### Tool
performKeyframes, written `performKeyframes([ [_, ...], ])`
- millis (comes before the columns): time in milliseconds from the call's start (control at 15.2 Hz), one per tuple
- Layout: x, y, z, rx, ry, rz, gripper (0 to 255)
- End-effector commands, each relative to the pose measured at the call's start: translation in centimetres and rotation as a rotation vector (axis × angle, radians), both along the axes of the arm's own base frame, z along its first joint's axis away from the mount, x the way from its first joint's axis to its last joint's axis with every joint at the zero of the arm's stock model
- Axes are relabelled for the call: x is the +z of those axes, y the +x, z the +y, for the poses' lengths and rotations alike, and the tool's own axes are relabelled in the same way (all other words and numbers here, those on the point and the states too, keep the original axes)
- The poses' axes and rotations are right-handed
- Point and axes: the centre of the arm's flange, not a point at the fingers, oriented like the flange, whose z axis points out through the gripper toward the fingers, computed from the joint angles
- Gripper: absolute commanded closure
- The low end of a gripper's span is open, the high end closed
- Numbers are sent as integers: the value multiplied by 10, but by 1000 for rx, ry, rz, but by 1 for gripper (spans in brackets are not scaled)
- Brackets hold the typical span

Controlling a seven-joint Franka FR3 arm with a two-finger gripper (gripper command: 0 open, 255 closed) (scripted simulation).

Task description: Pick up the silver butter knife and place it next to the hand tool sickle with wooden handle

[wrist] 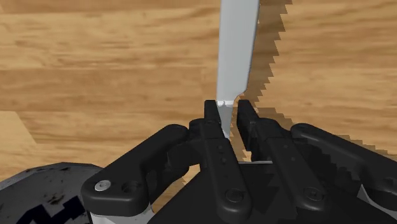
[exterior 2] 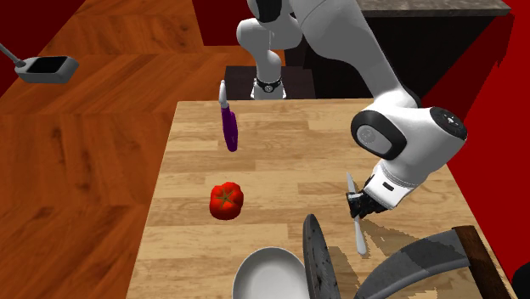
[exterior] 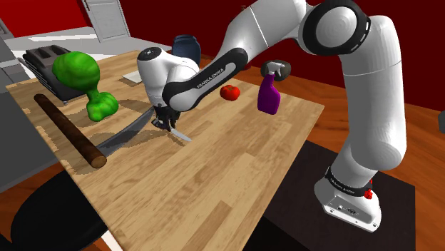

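The silver butter knife (exterior: 181,135) is a slim grey blade, and it lies low over the wooden table (exterior: 214,178). My black gripper (exterior: 166,123) is shut on it near its narrow end. In the wrist view the fingers (wrist: 213,118) clasp the knife (wrist: 236,44), whose blade runs away from the gripper (wrist: 228,114). The sickle (exterior: 125,134) has a grey curved blade and a long dark brown handle (exterior: 64,128). Its blade tip ends just beside the gripper. From the second exterior view the knife (exterior 2: 360,238) sticks out of the gripper (exterior 2: 360,204) toward the sickle blade (exterior 2: 416,259).
A red tomato (exterior: 229,92) and a purple spray bottle (exterior: 269,94) stand behind the gripper. Green vegetables (exterior: 80,71), a dark toaster (exterior: 39,57), a white plate (exterior 2: 267,273) and a dark jar (exterior: 187,45) crowd the far end. The table edge drops to a wooden floor.
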Motion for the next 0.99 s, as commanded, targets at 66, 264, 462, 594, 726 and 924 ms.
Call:
performKeyframes([
  [66, 0, 0, 0, 0, 0, 0, 255],
  [264, 0, 0, 0, 0, 0, 0, 0],
  [462, 0, 0, 0, 0, 0, 0, 0],
  [594, 13, -3, 2, 0, 0, 0, 0],
  [726, 38, -8, 5, 0, 0, 0, 0],
  [924, 48, -10, 6, 0, 0, 0, 0],
])
